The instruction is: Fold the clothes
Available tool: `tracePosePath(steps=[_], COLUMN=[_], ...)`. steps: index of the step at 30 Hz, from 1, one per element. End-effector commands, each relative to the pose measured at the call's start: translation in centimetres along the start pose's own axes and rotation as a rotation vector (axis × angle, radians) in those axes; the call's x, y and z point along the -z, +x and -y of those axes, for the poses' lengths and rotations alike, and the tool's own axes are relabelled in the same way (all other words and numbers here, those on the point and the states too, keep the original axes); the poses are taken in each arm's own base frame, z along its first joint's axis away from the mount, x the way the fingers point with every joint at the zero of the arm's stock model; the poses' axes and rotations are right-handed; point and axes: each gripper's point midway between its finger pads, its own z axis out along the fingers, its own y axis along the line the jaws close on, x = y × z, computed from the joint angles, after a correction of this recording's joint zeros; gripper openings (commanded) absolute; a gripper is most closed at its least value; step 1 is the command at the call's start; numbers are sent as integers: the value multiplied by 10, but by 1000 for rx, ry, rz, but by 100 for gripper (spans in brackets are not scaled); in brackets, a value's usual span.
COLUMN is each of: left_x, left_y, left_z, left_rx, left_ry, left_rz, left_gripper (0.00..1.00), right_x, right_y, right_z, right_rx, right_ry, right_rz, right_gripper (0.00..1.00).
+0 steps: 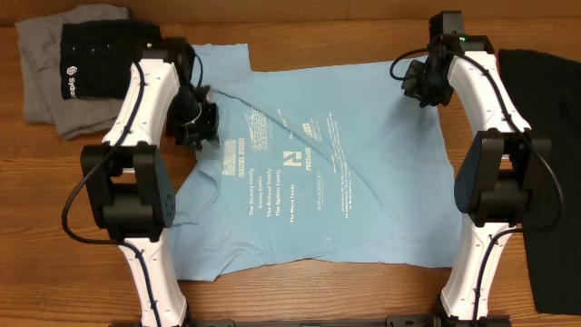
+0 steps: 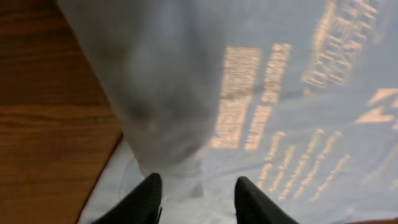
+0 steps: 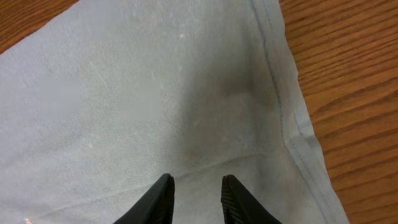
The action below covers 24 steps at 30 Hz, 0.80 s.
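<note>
Jaws of the left gripper (image 1: 194, 119) stand narrow, not yet gripping, above the light blue T-shirt (image 1: 318, 182) at its 10 o'clock. Right gripper (image 1: 419, 79) jaws sit narrow at 1 o'clock; grip unclear. Shirt lies spread mid-desk (image 1: 318, 295). First fold judged not yet in hand; the next move needs both edges secured.

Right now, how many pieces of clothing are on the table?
4: a blue T-shirt spread in the middle, a grey piece at top left, a black piece lying on it, a second black piece at the right edge. Others may be hidden beneath.
</note>
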Motion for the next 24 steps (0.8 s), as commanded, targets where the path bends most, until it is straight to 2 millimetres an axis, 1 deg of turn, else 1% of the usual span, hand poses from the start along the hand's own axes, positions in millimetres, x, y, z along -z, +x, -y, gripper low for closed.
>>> tracePosePath(steps=[1, 5, 8, 10, 12, 14, 18, 24], left_x=[-3, -14, -23, -25, -25, -23, -21, -21], left_y=[-13, -31, -41, -47, -54, -61, -69, -73], left_z=[-25, -41, -45, -46, -43, -36, -25, -25], left_rx=[58, 79, 60, 50, 43, 33, 19, 15], left_ry=[-2, 5, 5, 6, 18, 54, 114, 119], left_rz=[36, 74, 90, 111, 139, 166, 197, 212], left_gripper=[30, 17, 12, 9, 7, 4, 4, 4], right_x=[-5, -5, -5, -5, -5, -5, -10, -25], right_y=[0, 0, 0, 0, 0, 0, 0, 11], right_z=[-1, -2, -2, -2, -2, -2, -2, 3], right_rx=[3, 3, 3, 3, 3, 3, 3, 1], right_ry=[-4, -12, -12, -12, -12, -12, -13, -5], right_rz=[-5, -6, -6, -6, -6, -5, -2, -22], right_gripper=[29, 29, 29, 29, 29, 29, 29, 29])
